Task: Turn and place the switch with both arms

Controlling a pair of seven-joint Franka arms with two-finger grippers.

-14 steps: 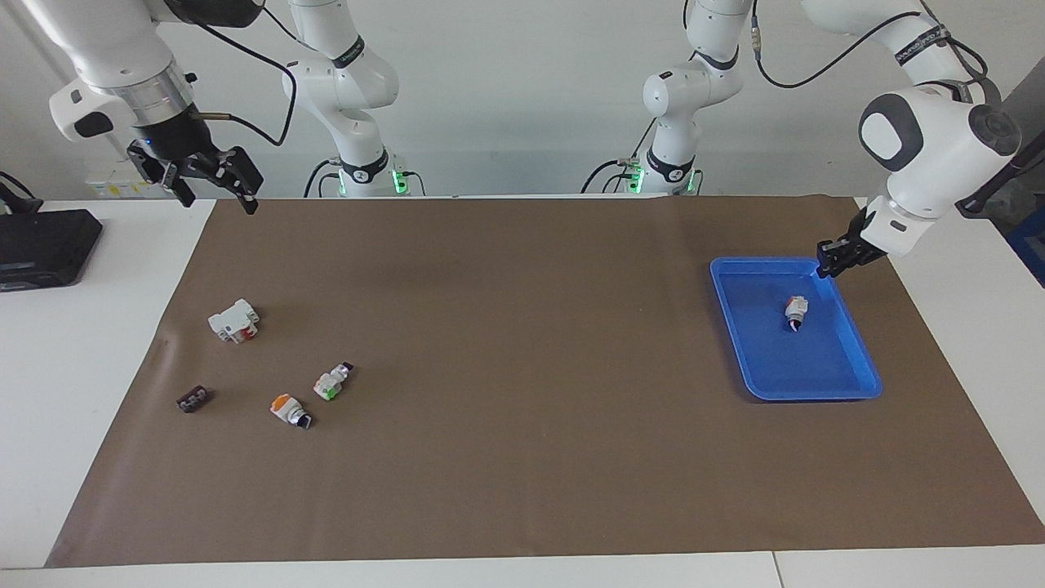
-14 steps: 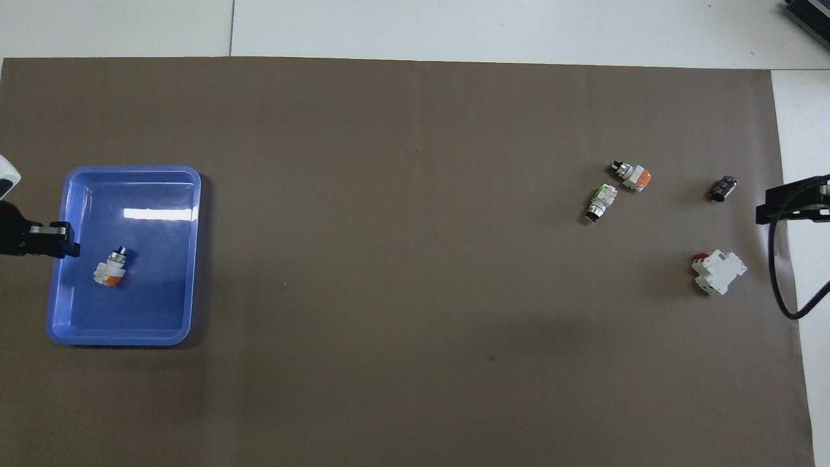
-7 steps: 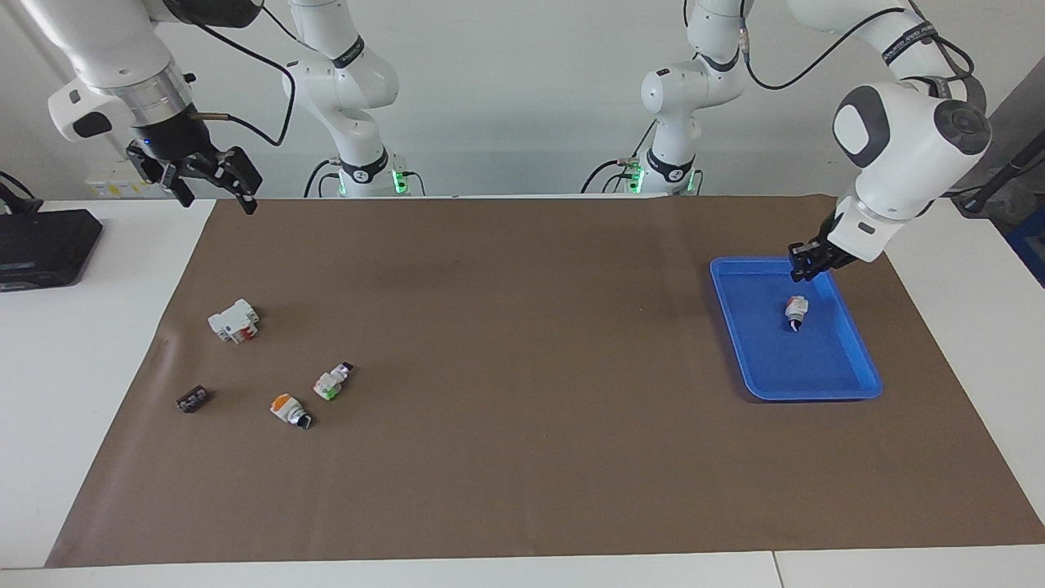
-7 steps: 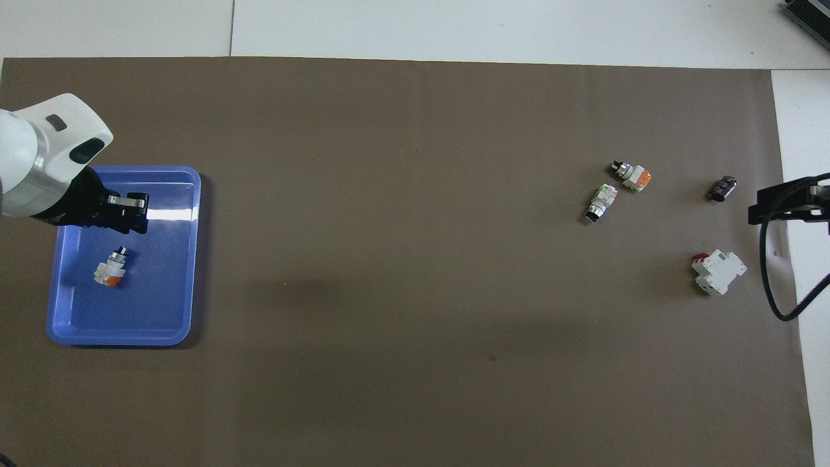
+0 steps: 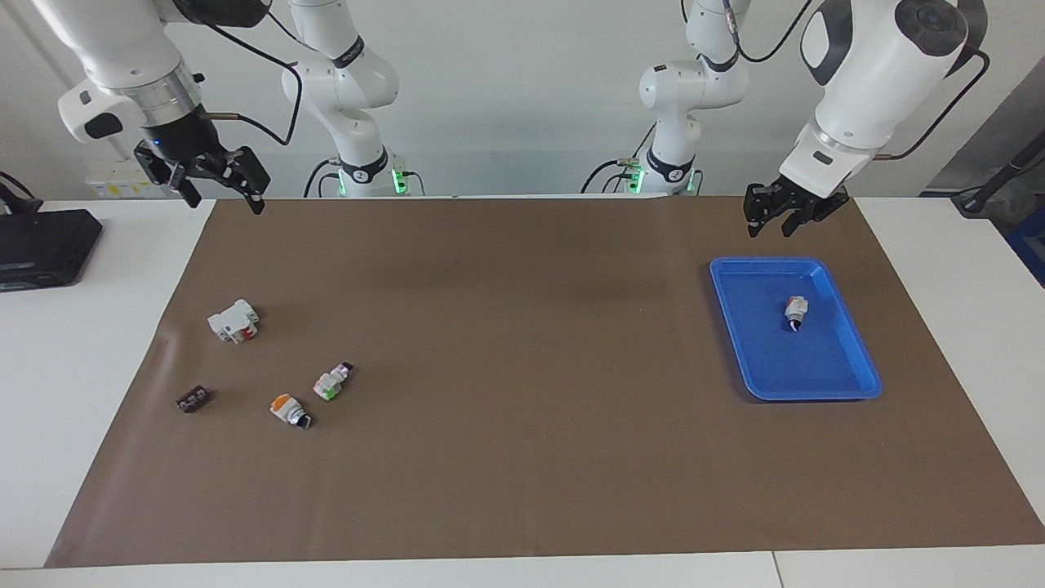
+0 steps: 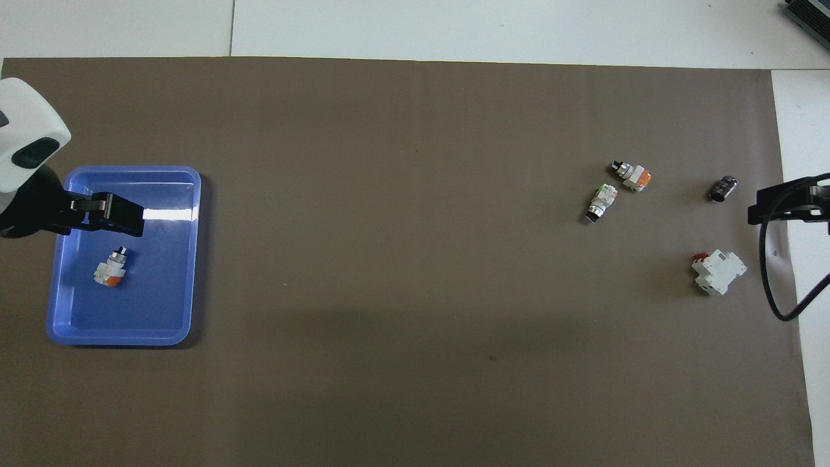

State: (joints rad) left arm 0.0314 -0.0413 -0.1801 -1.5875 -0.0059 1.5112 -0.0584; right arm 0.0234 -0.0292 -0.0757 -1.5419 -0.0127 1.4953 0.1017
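Switch (image 5: 796, 311) alone in tray (image 5: 849, 384); spare switches (image 5: 310, 396) well apart.

White table (image 5: 98, 343), brown mat (image 5: 522, 408) on it, blue tray (image 5: 857, 384), four small parts on mat.

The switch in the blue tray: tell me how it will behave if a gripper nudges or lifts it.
The switch looks like small rigid plastic, so probably light and stiff. Its round silver cap and narrow black tip suggest it may roll or pivot when nudged. The blue tray looks glossy, so the switch could slide until the raised rim stops it.
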